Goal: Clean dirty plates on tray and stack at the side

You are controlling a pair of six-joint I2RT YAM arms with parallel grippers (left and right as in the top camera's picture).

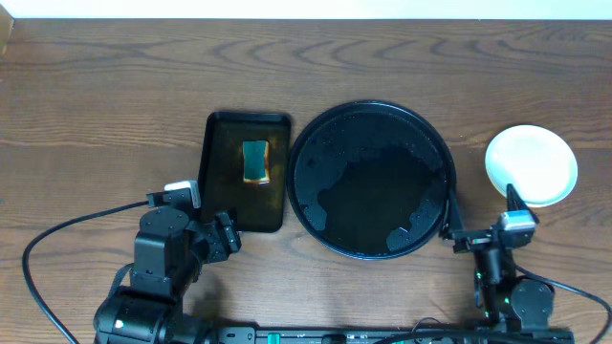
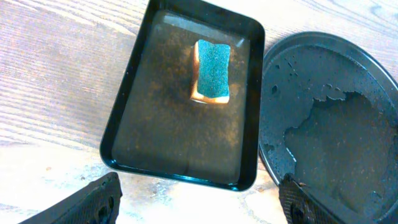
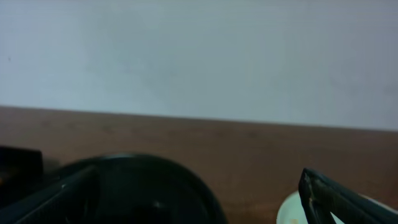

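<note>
The large round black tray (image 1: 371,182) is wet and holds no plates; it also shows in the left wrist view (image 2: 348,143) and the right wrist view (image 3: 143,186). A pale round plate (image 1: 532,164) lies on the table to the right of the tray. Its edge shows in the right wrist view (image 3: 291,213). I cannot tell whether other plates lie under it. My left gripper (image 1: 223,235) (image 2: 199,205) is open and empty, just in front of the rectangular tray. My right gripper (image 1: 480,212) (image 3: 196,199) is open and empty, between the round tray and the plate.
A smaller rectangular black tray (image 1: 220,196) (image 2: 118,118) stands left of the round tray. It holds a teal and yellow sponge (image 1: 254,161) (image 2: 212,70). Both arm bases and cables sit at the front edge of the wooden table.
</note>
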